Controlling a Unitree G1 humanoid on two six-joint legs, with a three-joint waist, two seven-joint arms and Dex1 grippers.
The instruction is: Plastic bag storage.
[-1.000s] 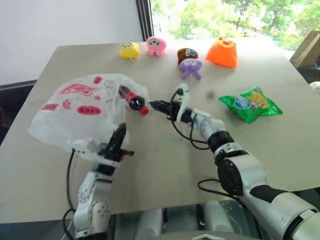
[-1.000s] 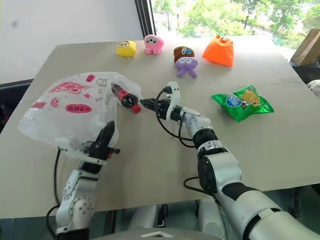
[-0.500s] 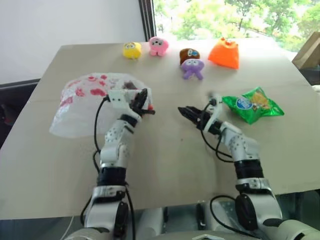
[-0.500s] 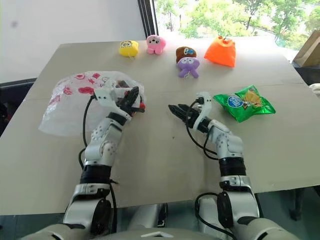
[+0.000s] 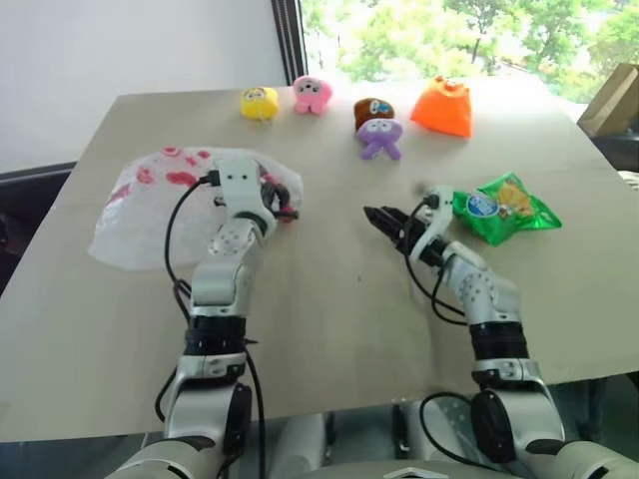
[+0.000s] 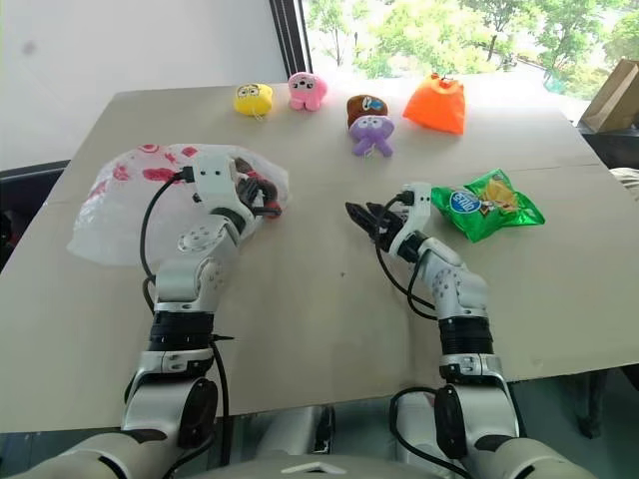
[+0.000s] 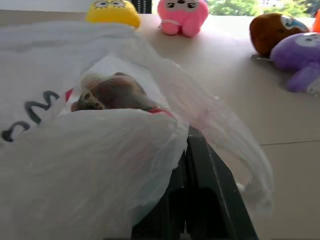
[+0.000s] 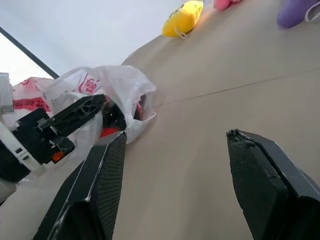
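Your left gripper (image 7: 200, 200) is pinched tight on the near rim of the plastic bag (image 5: 150, 205), film bunched over the fingers, at the bag's mouth end. Right gripper (image 6: 367, 217) is empty, jaws spread wide, hovering off to the right of the bag with bare table (image 5: 329, 329) between them.

Bag lies slumped on the table's left half, mouth facing the right gripper. A dark bottle with a red cap (image 7: 117, 92) sits inside, just past the mouth.

Risks as I read them:
- thin film in a two-finger pinch — any pull sideways could slip or tear it
- lift the rim too steeply toward the mouth and the bottle may roll back out
- mouth is only partly open, so the next item could push the film instead of going in
- the two grippers are near each other at the mouth; a clash is possible if you bring the right one in while the left shifts

Around the bag: green snack packet (image 6: 489, 205) is to its right, just beyond the right gripper, nothing blocking that reach. Further back from the bag, well apart — yellow plush (image 5: 259, 101), pink plush (image 5: 313, 93), brown plush (image 5: 373, 109) with purple plush (image 5: 379, 137) touching in front of it, and an orange pouch (image 5: 445, 107). None sit in the path between the packet and the bag mouth
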